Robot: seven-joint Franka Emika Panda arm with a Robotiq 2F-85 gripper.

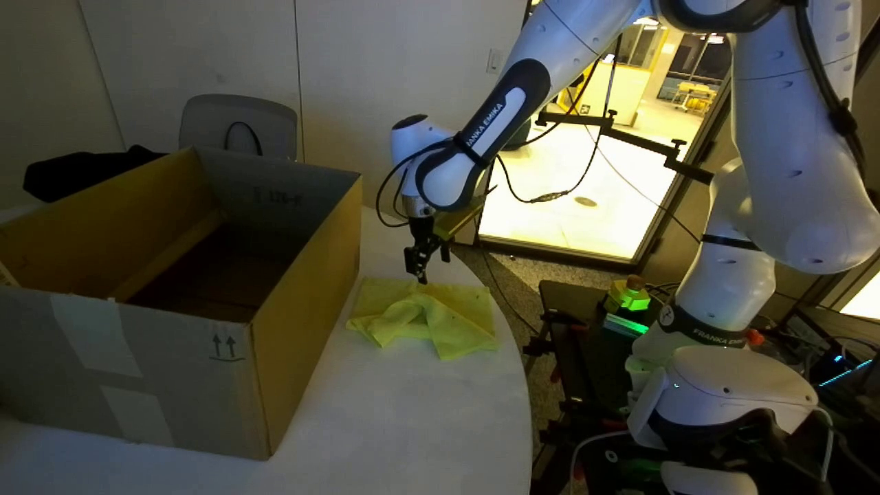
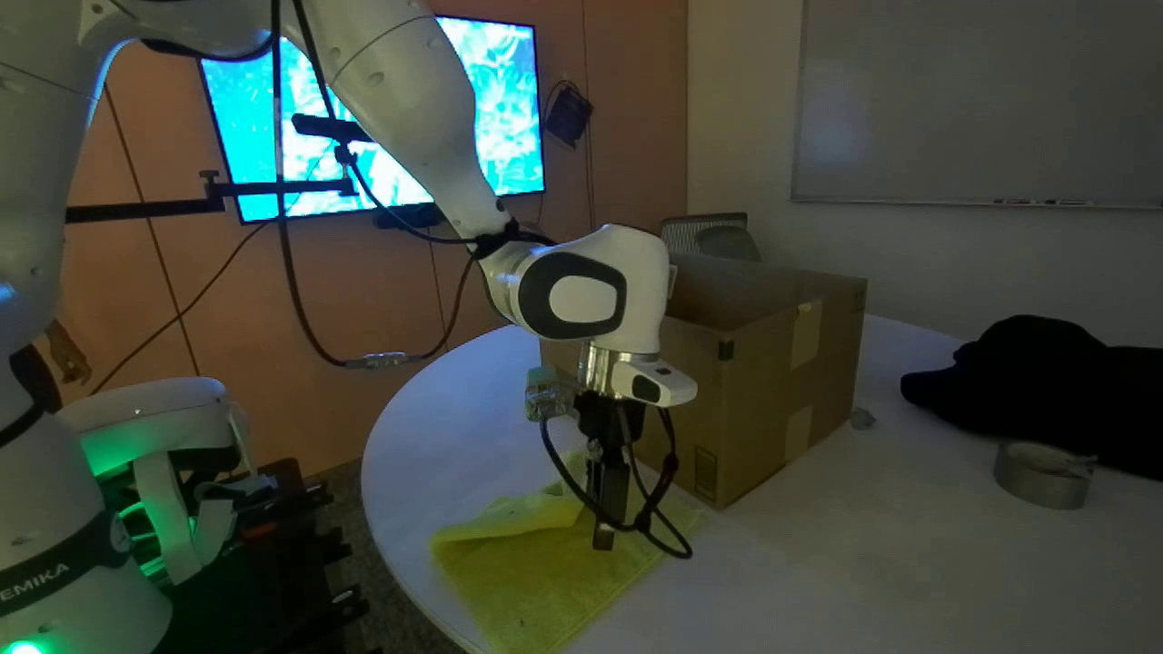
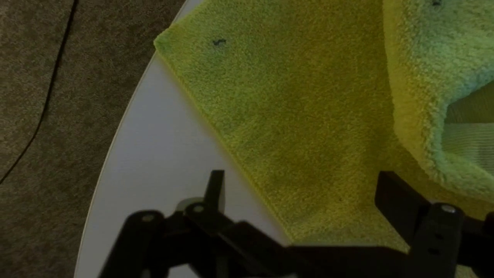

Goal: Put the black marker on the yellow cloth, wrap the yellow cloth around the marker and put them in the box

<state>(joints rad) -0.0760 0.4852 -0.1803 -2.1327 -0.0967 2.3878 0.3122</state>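
The cloth (image 1: 467, 313) lies on the table (image 1: 412, 426) just beside the box (image 1: 189, 364), partly folded over — the wrap seems begun, not finished. The marker shows in no view; whether the fold hides it cannot be told. The gripper (image 3: 301, 177) hangs over the cloth's edge, jaws wide apart, holding nothing. Closing the wrap and boxing both look left.

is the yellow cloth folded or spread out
Partly folded: in the wrist view, part of the yellow cloth lies flat while another part curls over in a raised fold.
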